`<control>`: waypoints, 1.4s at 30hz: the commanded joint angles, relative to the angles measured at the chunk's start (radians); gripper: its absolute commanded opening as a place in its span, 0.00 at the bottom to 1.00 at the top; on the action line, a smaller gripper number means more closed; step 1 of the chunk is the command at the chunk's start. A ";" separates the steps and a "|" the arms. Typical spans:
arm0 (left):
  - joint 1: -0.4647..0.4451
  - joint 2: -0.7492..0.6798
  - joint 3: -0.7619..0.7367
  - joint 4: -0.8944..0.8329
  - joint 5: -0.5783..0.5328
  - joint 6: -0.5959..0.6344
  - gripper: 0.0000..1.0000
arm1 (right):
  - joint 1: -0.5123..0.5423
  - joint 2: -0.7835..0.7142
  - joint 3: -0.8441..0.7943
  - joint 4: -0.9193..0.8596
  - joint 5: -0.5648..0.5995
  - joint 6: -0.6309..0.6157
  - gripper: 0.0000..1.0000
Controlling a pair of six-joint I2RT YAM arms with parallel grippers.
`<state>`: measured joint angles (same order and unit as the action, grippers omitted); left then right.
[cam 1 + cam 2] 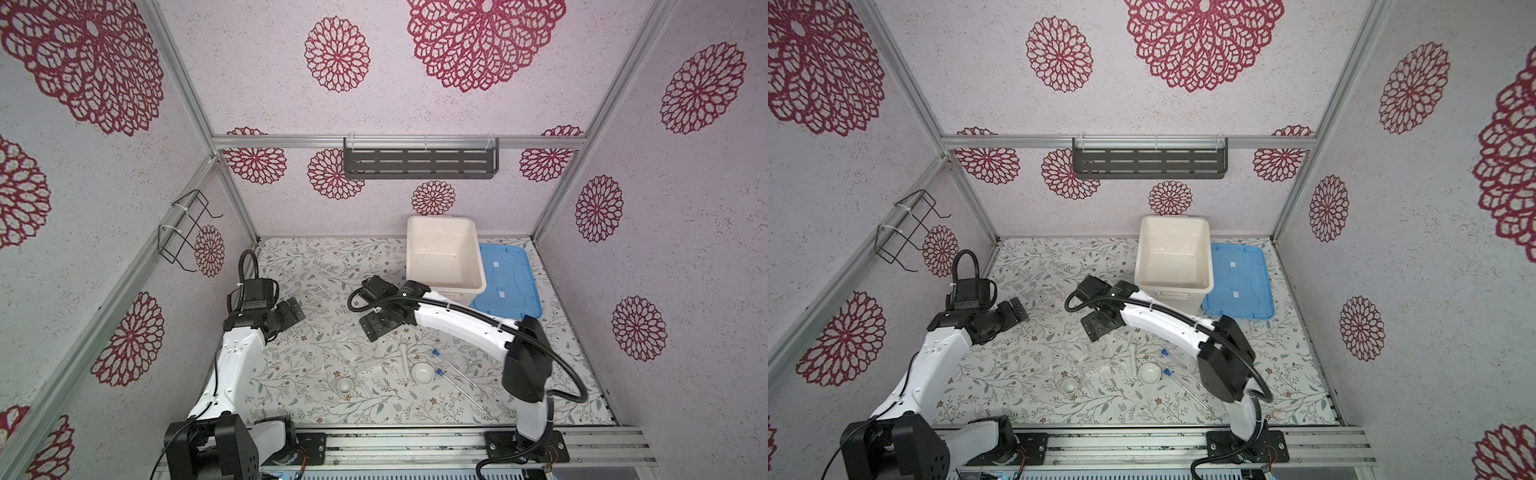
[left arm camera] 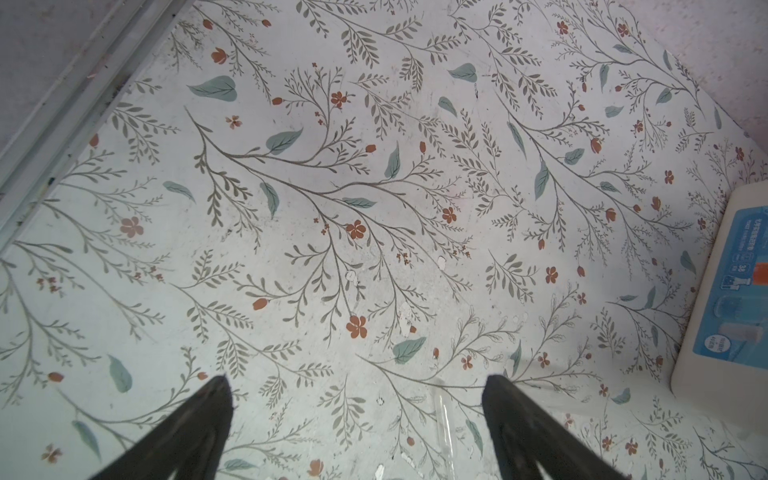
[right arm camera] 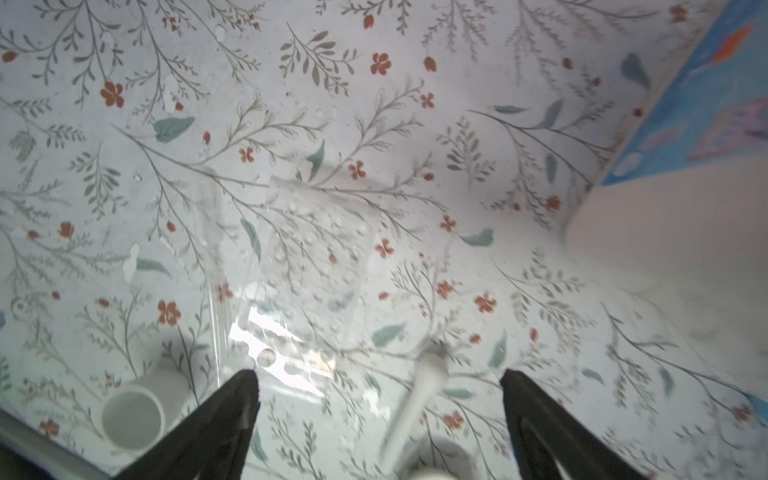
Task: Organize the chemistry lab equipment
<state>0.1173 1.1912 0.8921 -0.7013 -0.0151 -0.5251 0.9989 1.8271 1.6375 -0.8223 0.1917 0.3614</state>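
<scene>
**Lot: chemistry lab equipment, loose on the floral counter (image 1: 316, 266). No piece is sorted yet.**

- **Right gripper (image 3: 380, 374):** the jaws are spread wide with nothing between them. It hangs above the counter, over the cluster of equipment.
- **Left gripper (image 2: 359, 380):** the jaws are equally wide and empty. It hovers over bare counter, apart from the pieces below.
- **Clear tube stand (image 3: 316, 257):** it sits on the counter just ahead of the right gripper's fingertips and below them. I cannot tell whether it is upright or lying.
- **Pestle (image 3: 419, 390):** it lies on the counter beneath the right gripper, in the lane between its two fingers, untouched. It is just beside the white bowl (image 1: 424, 372), not in it.
- **Smaller white dish (image 3: 133, 415):** it stands near the right gripper, outside one finger.
- **First capped tube (image 1: 453, 368) and second capped tube (image 1: 459, 388):** both lie flat, side by side. They are on the far side of the bowl from the right gripper, partly under its arm.
- **White tub (image 1: 446, 289) and blue lid (image 1: 511, 286):** they are off to one side of the right gripper and are not part of the set.

**Step in hand (judged):** first approach. The right gripper is moving fast toward a pick, most likely a capped tube.

**Next move calls for:** lowering the open jaws squarely across the chosen piece and closing on it before lifting. If the tubes are to go in the stand, it needs setting in place first. Its clear walls are hard to read, so alignment needs care.
</scene>
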 commanded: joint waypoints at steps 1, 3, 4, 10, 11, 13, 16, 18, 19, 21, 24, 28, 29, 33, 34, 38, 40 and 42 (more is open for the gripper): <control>-0.004 0.008 0.005 0.003 -0.013 -0.011 0.98 | -0.019 -0.147 -0.203 0.030 0.052 -0.005 0.93; -0.004 0.007 0.005 0.004 -0.015 -0.012 0.97 | -0.047 -0.208 -0.334 0.025 0.048 0.034 0.92; -0.004 0.007 0.005 0.003 -0.015 -0.011 0.97 | -0.061 -0.232 -0.381 0.021 0.041 0.049 0.92; -0.008 0.019 0.003 0.011 -0.005 -0.020 0.97 | -0.158 -0.335 -0.600 0.118 -0.027 0.035 0.86; -0.007 0.021 0.004 0.013 -0.001 -0.021 0.97 | -0.177 -0.348 -0.630 0.145 -0.037 0.015 0.84; -0.010 0.024 0.004 0.013 0.004 -0.024 0.97 | -0.205 -0.370 -0.686 0.200 -0.055 -0.031 0.77; -0.017 0.019 0.001 0.012 0.006 -0.024 0.98 | -0.234 -0.384 -0.740 0.260 -0.095 -0.086 0.72; -0.020 0.013 -0.002 0.011 0.003 -0.024 0.97 | -0.244 -0.382 -0.755 0.284 -0.113 -0.120 0.70; -0.020 0.012 -0.004 0.013 0.001 -0.024 0.97 | -0.246 -0.382 -0.758 0.295 -0.121 -0.133 0.68; -0.021 0.008 -0.004 0.014 0.000 -0.026 0.97 | -0.256 -0.373 -0.759 0.310 -0.145 -0.154 0.65; -0.022 0.004 -0.005 0.017 0.003 -0.026 0.97 | -0.269 -0.343 -0.746 0.310 -0.148 -0.186 0.58; -0.028 -0.001 -0.008 0.018 0.010 -0.030 0.97 | -0.286 -0.309 -0.741 0.309 -0.108 -0.214 0.52; -0.030 -0.004 -0.009 0.017 0.011 -0.031 0.97 | -0.288 -0.304 -0.742 0.318 -0.110 -0.216 0.52; -0.033 -0.012 -0.013 0.023 0.005 -0.030 0.97 | -0.289 -0.267 -0.726 0.330 -0.119 -0.234 0.46; -0.033 -0.012 -0.013 0.023 0.005 -0.030 0.97 | -0.289 -0.253 -0.716 0.326 -0.123 -0.241 0.44; -0.034 -0.006 -0.010 0.025 0.013 -0.032 0.97 | -0.289 -0.214 -0.689 0.324 -0.125 -0.246 0.42; -0.034 -0.005 -0.009 0.021 0.012 -0.033 0.97 | -0.289 -0.206 -0.689 0.324 -0.120 -0.249 0.41; -0.034 -0.007 -0.009 0.021 0.009 -0.032 0.97 | -0.289 -0.194 -0.690 0.327 -0.118 -0.252 0.40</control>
<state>0.0875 1.1957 0.8902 -0.6949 -0.0086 -0.5442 0.7139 1.6295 0.9291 -0.4885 0.0662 0.1295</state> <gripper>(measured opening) 0.974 0.405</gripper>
